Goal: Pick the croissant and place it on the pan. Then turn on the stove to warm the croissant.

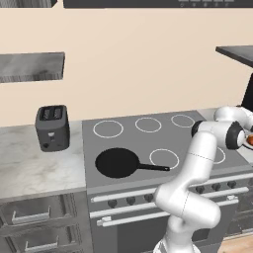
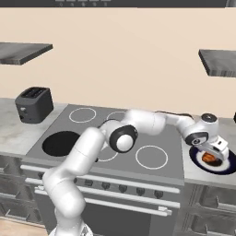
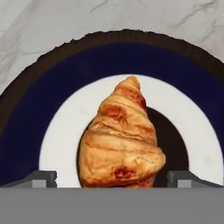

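Note:
The croissant (image 3: 122, 135), golden with browner ridges, lies on the dark middle and white ring of a dark-blue-rimmed plate (image 3: 26, 127). My gripper (image 3: 113, 179) hangs open just over it, one fingertip on each side of its wide end with a gap left on both sides. In the right base view the gripper (image 2: 215, 150) hovers over the croissant (image 2: 209, 158) on the counter right of the stove (image 2: 179, 166). The black pan (image 1: 117, 162) sits on the stove's (image 1: 133, 141) front left burner, handle pointing right. It also shows as the pan (image 2: 62, 143), partly behind my arm.
A dark grey toaster (image 1: 52, 127) stands on the marble counter left of the stove. Dark knobs (image 1: 148, 197) line the stove's front above bar handles. Grey shelves hang on the wall at both sides. My arm stretches across the cooktop's right half.

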